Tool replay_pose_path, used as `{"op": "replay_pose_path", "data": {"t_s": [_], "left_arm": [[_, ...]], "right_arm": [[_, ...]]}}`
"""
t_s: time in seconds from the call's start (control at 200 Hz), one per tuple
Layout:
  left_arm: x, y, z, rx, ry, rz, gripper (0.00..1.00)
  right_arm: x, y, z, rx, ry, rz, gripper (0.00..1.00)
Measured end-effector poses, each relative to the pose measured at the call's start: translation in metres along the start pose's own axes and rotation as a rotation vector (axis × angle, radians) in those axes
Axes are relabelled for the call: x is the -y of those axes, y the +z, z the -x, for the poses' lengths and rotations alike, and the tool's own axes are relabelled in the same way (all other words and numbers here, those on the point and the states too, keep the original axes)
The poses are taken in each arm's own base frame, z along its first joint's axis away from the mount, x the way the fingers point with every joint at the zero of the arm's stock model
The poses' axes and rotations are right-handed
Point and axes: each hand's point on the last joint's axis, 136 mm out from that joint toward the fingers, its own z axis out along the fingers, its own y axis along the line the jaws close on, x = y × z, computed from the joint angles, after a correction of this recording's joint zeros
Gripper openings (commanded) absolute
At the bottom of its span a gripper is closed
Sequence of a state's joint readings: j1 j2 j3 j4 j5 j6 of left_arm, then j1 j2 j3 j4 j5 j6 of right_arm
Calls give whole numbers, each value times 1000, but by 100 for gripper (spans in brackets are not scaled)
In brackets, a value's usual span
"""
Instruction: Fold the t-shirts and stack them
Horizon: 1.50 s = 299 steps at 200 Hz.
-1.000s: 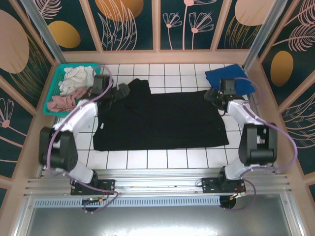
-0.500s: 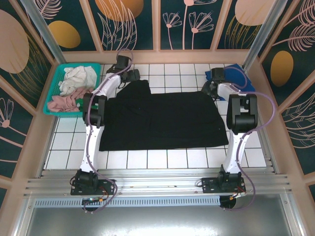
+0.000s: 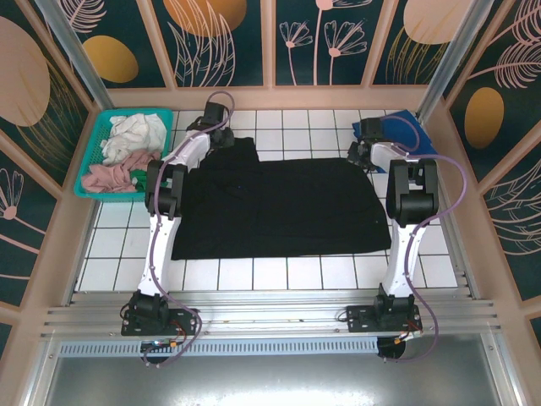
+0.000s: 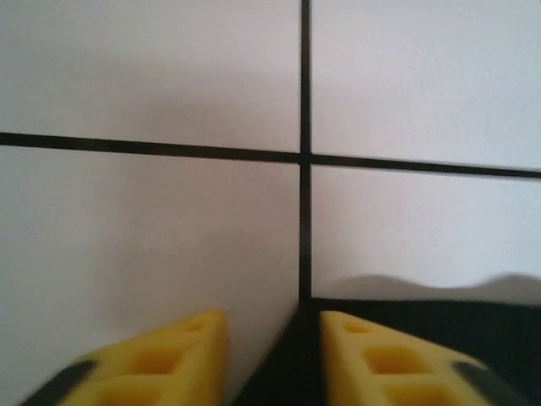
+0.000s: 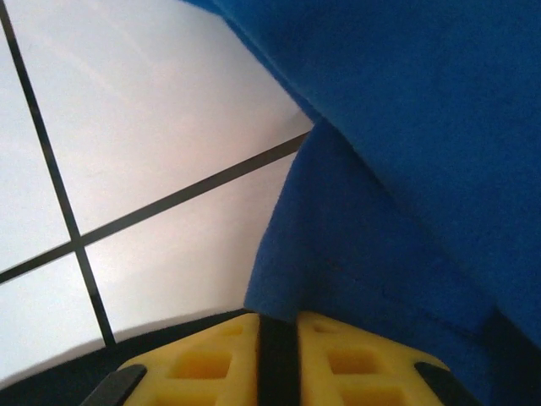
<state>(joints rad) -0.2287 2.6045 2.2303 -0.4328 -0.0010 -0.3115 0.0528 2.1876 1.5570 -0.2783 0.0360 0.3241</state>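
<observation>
The black t-shirt (image 3: 279,207) lies spread flat across the middle of the tiled table. My left gripper (image 3: 226,135) is down at its far left corner. In the left wrist view the yellow fingers (image 4: 380,359) stand close together with black cloth (image 4: 292,372) between them. My right gripper (image 3: 359,155) is at the shirt's far right corner, and its jaws (image 5: 277,338) are pinched on a thin strip of black cloth. The royal-blue t-shirt (image 3: 397,127) lies at the back right, right beside and just beyond the right fingers (image 5: 406,169).
A teal mesh basket (image 3: 95,148) with white and pink cloths stands at the back left. Wooden walls close in the back and sides. Both arms stretch far out over the shirt's side edges. White tiles lie bare in front of the shirt.
Both arms have come down to the shirt's far corners. Both grippers have closed from wide open down onto the black cloth.
</observation>
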Motion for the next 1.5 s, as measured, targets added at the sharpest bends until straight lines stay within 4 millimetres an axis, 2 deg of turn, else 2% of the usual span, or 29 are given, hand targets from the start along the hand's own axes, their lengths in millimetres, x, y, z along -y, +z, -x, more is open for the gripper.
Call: {"op": "replay_pose_path", "data": {"t_s": [0.045, 0.12, 0.205, 0.305, 0.525, 0.616, 0.731, 0.876, 1.006, 1.081, 1.121, 1.196, 1.261, 1.376, 1.496], "left_arm": [[3, -3, -4, -11, -4, -15, 7], [11, -11, -10, -30, 16, -41, 0], [20, -22, -10, -32, 32, -59, 0], [29, -42, 1, -10, 45, -73, 0], [40, -112, 33, 80, 49, -105, 0], [43, -137, 38, 108, 50, -124, 0], [45, -156, 36, 126, 51, -145, 0], [43, -161, 21, 108, 52, -159, 0], [42, -155, 10, 85, 53, -167, 0], [41, -152, 4, 72, 53, -172, 0], [41, -151, 1, 66, 52, -173, 0], [41, -152, -1, 62, 53, -175, 0], [41, -154, 0, 66, 53, -176, 0], [42, -158, 3, 78, 53, -179, 0], [42, -158, 3, 81, 54, -180, 0]], "right_arm": [[0, 0, -1, -2, -3, 0, 13], [-1, -1, -1, -2, -6, 0, 13], [-1, -3, -1, -4, -6, 0, 13], [-2, -8, 1, -2, -10, 2, 13], [-4, -19, 7, 11, -24, 10, 13], [-6, -23, 8, 10, -31, 17, 14], [-7, -28, 10, 17, -33, 21, 16], [-9, -36, 12, 26, -42, 30, 21], [-12, -37, 8, 19, -53, 47, 13], [-11, -36, 4, 7, -61, 49, 12], [-11, -35, 2, 2, -61, 50, 15], [-10, -35, 1, 0, -62, 47, 32], [-8, -35, 1, 3, -63, 37, 39], [-6, -32, 6, 10, -70, 10, 39], [-5, -20, 11, 14, -70, -12, 37]]}}
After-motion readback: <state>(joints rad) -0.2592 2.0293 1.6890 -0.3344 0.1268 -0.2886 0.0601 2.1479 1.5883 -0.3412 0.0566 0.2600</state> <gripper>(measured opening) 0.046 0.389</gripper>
